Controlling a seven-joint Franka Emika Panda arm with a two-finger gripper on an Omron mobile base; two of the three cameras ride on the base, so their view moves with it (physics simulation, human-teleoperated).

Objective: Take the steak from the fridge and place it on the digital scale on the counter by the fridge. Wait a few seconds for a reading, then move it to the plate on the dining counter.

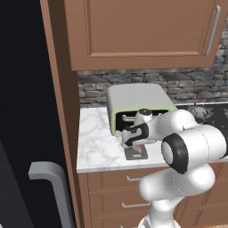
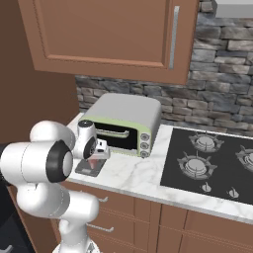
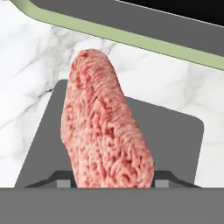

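Marble counter [image 1: 95,147] beside fridge [image 1: 26,133], arm bent low, fingers [image 3: 111,183] clamped on steak [image 3: 105,127] over digital scale [image 3: 175,135]

No legible text, labels or numbers anywhere; toaster oven [image 2: 126,123] knobs possibly marked, too small to read.

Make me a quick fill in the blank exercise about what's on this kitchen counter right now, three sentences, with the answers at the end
1. The steak lies over the dark grey digital ____.
2. The toaster oven behind the digital scale has pale ____ trim.
3. To the right of the toaster oven, set into the marble counter, is a black ____ with burners.

Missing words: scale; green; stove
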